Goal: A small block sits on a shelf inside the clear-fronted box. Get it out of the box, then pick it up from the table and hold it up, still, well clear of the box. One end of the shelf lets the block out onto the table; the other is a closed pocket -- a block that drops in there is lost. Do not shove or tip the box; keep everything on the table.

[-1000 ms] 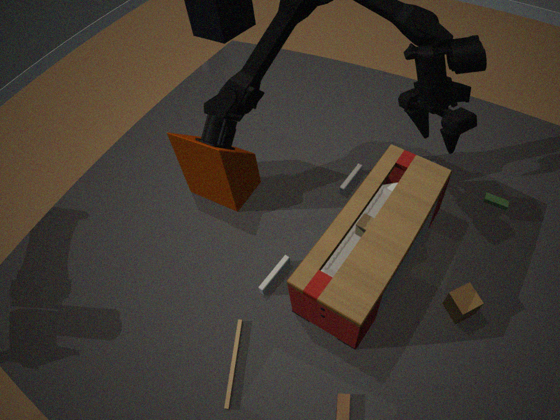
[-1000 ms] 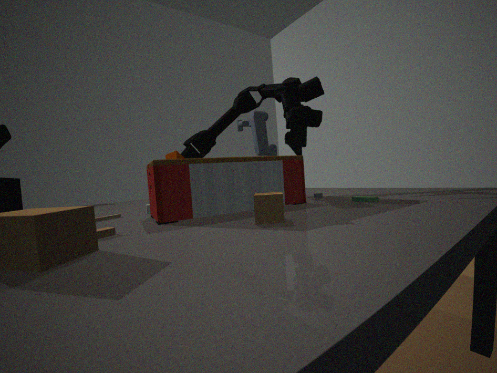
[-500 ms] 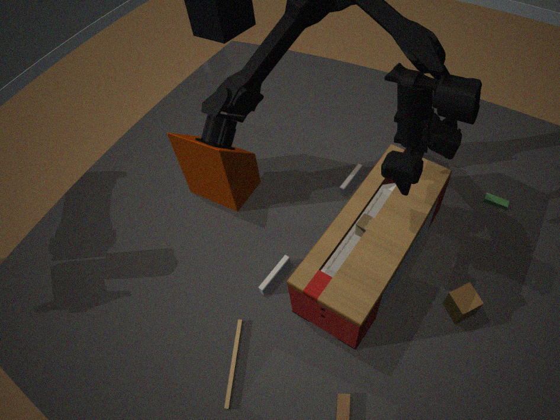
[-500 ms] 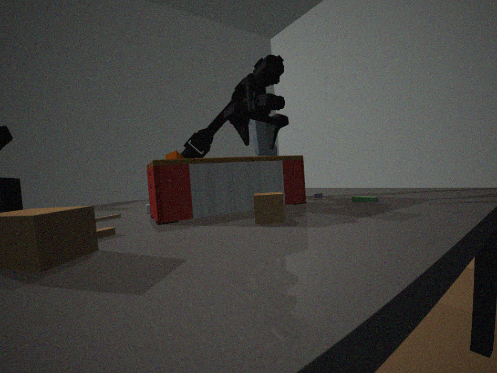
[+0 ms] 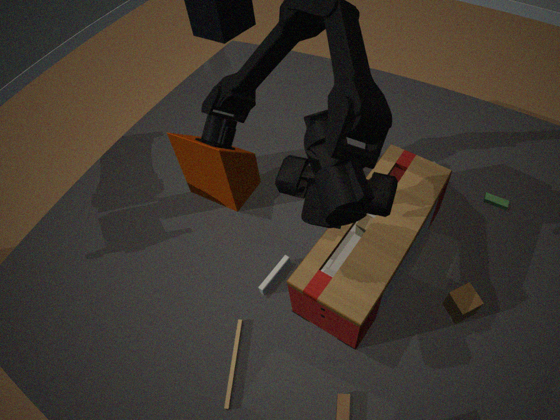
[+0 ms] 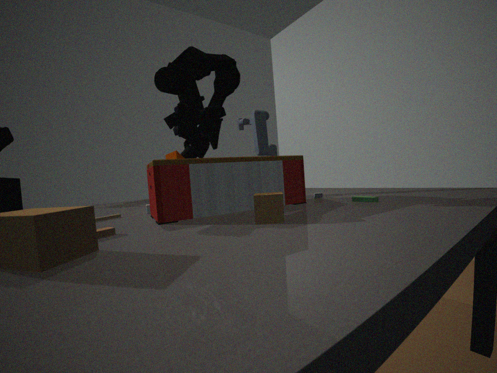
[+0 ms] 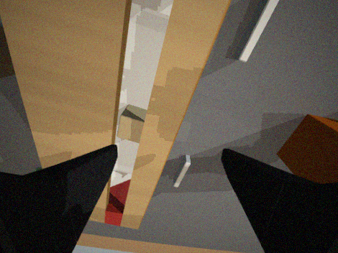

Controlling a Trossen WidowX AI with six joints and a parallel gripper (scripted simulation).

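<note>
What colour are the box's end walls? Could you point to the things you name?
Red (image 5: 332,318) (image 6: 170,192); the exterior view shows it best.

Block (image 7: 131,128) visible through slot.
</note>
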